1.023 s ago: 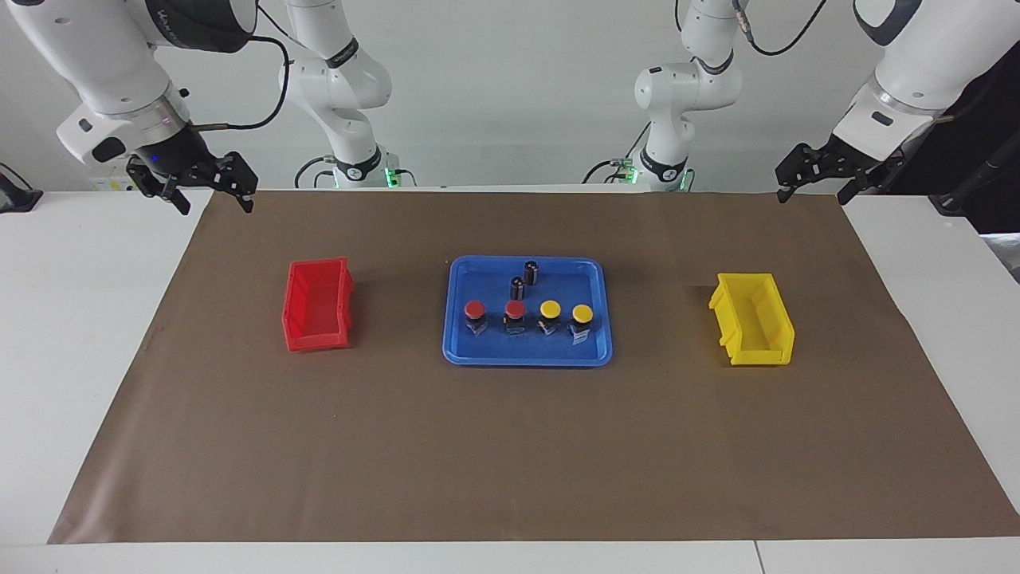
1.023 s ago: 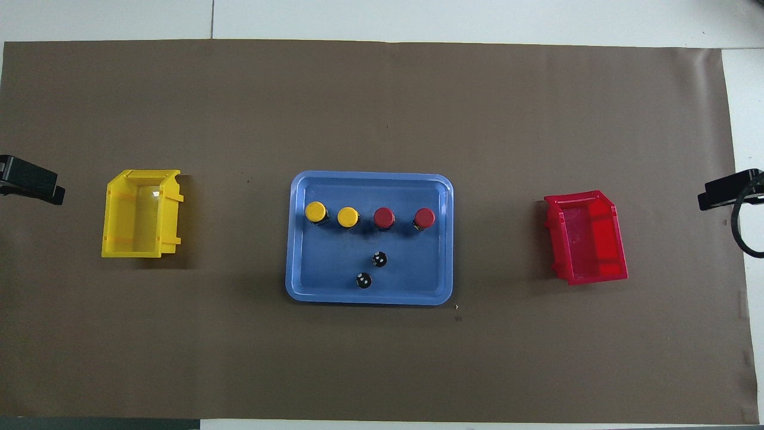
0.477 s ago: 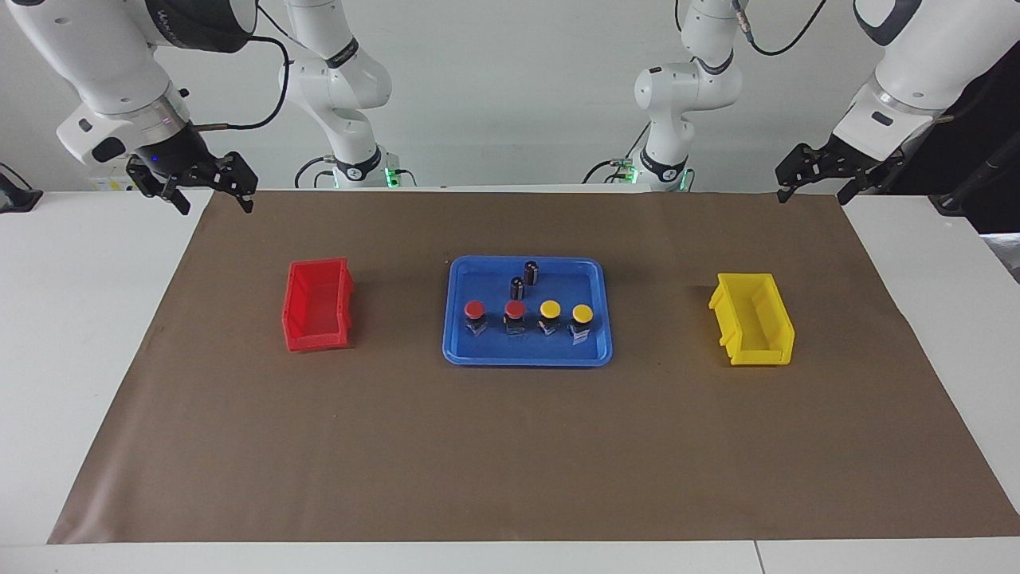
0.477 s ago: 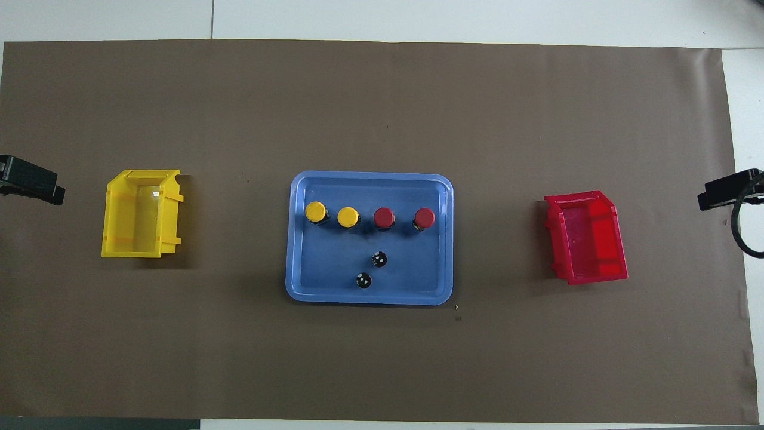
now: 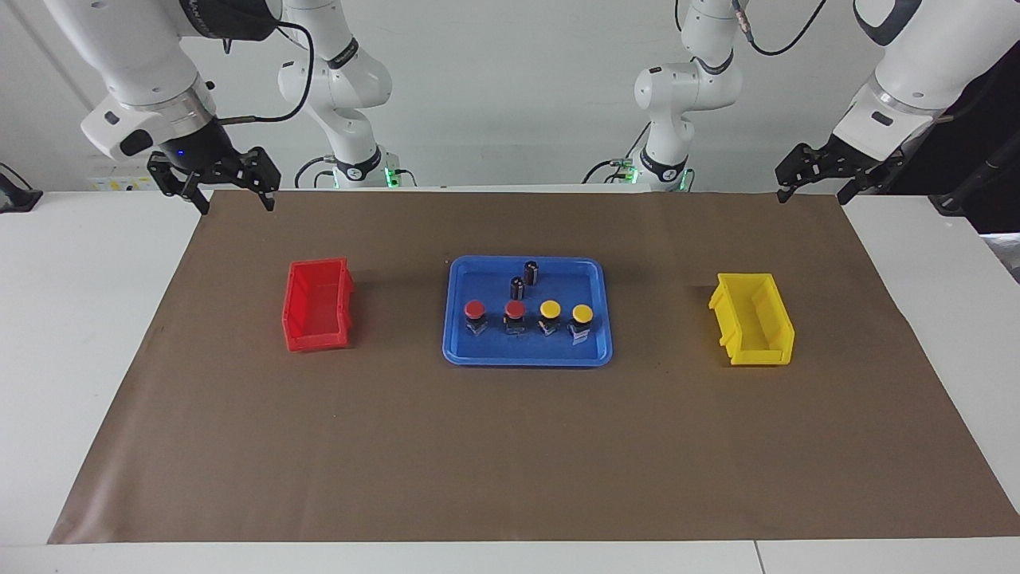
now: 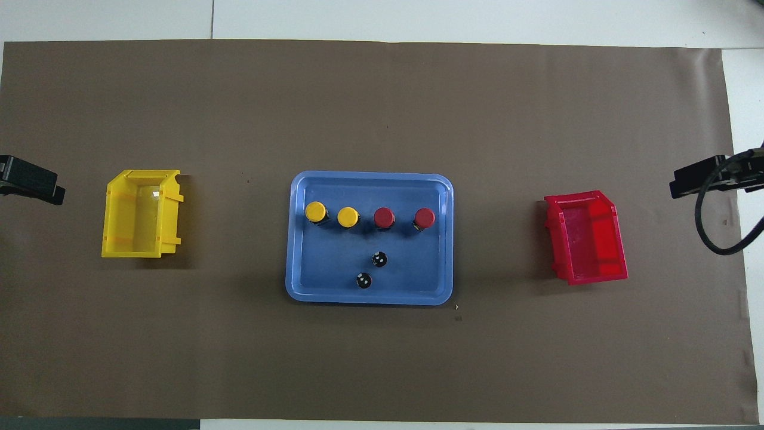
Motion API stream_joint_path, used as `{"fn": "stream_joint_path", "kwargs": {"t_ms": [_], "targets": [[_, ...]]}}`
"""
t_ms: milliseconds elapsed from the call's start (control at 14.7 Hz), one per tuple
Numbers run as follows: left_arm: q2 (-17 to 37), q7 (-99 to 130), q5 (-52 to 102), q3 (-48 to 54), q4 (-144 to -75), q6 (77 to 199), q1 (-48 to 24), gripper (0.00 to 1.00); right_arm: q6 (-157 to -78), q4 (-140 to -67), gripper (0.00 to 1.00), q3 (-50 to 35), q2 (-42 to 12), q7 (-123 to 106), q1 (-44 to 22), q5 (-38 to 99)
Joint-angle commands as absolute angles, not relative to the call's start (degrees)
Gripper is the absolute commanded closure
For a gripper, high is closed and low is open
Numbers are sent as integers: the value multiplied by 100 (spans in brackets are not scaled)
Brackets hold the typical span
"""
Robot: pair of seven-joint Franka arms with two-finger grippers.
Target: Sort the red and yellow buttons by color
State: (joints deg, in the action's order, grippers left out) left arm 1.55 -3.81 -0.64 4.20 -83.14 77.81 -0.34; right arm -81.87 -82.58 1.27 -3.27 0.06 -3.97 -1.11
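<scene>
A brown mat (image 5: pixel 510 446) covers most of the white table (image 5: pixel 72 335), and everything else stands on it. At the middle of the mat sits a blue tray (image 5: pixel 458 351) with a raised rim. A red bin (image 5: pixel 317 305) stands toward the right arm's end of the table and a yellow bin (image 5: pixel 755 319) toward the left arm's end, each well apart from the tray and each with nothing in it.

All four buttons stand upright inside the tray, in one row along the side farther from the robots. The first red button (image 5: pixel 475 310) is the one closest to the red bin, with the second red button (image 5: pixel 515 310) just beside it. Then come the first yellow button (image 5: pixel 550 310) and the second yellow button (image 5: pixel 582 314), the last being closest to the yellow bin. Two small dark cylinders (image 5: pixel 523 281) stand close together in the tray, nearer to the robots than the row of buttons.

The right gripper (image 5: pixel 235 201) hangs in the air above the middle of the mat's edge at the right arm's end, with its fingers spread apart and nothing between them. The left gripper (image 5: pixel 811 185) waits above the middle of the mat's edge at the left arm's end; its fingers seem to be parted and bare, though it is seen from the side and that is not certain.
</scene>
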Motion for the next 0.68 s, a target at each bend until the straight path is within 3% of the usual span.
{"fn": "stream_joint_path", "kwargs": {"t_ms": [0,273,614], "targets": [[-18,-316,0,404,-8490,7743,-9,0,-7857,-6937,0,114,-1421,683,-921,-132],[-18,-308,0,404,-8490,7734,-9,0,-8698,-6714,0,62,-1951,2036,-1861,-62],[-26,-308,-35,396,-8499,7665,9,0,-10807,-8882,0,44,-1697,3162,-2583,-62]]}}
